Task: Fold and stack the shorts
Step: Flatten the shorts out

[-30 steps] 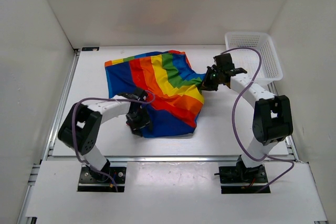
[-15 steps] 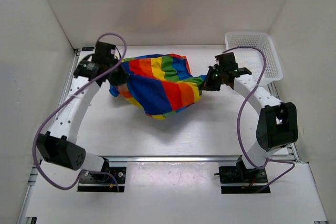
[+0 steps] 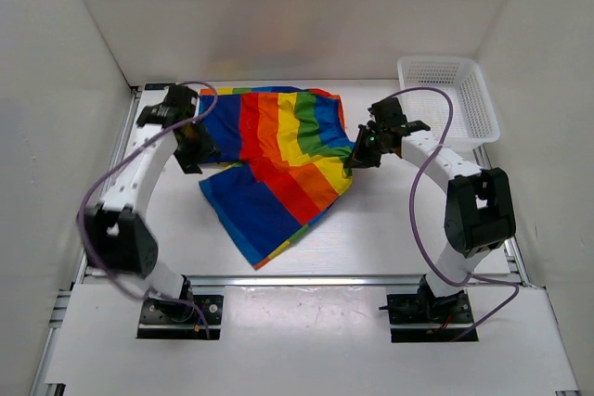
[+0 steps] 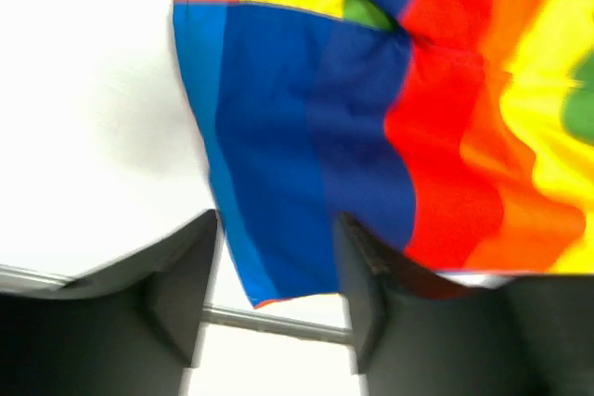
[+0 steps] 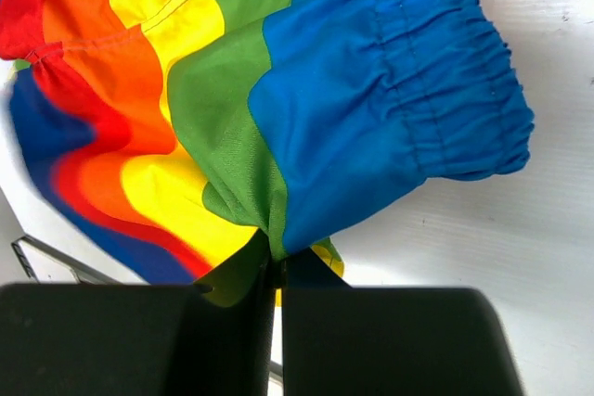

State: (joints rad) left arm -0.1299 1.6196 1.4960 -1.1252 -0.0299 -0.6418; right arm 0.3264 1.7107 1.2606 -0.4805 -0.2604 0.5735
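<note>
Across the middle of the desk, toward its far edge, the shorts (image 3: 278, 150) lay spread. The right gripper (image 3: 358, 155) pinched their right edge; the left gripper (image 3: 193, 149) gaped above their left edge.

The shorts (image 3: 278, 159) lie spread mid-frame. Left gripper (image 3: 198, 155) above their left edge, right gripper (image 3: 355, 157) at their right edge. White basket (image 3: 444, 63) upper right.

White table (image 3: 399, 220) with shorts (image 3: 278, 150) and basket (image 3: 436, 60)
</note>
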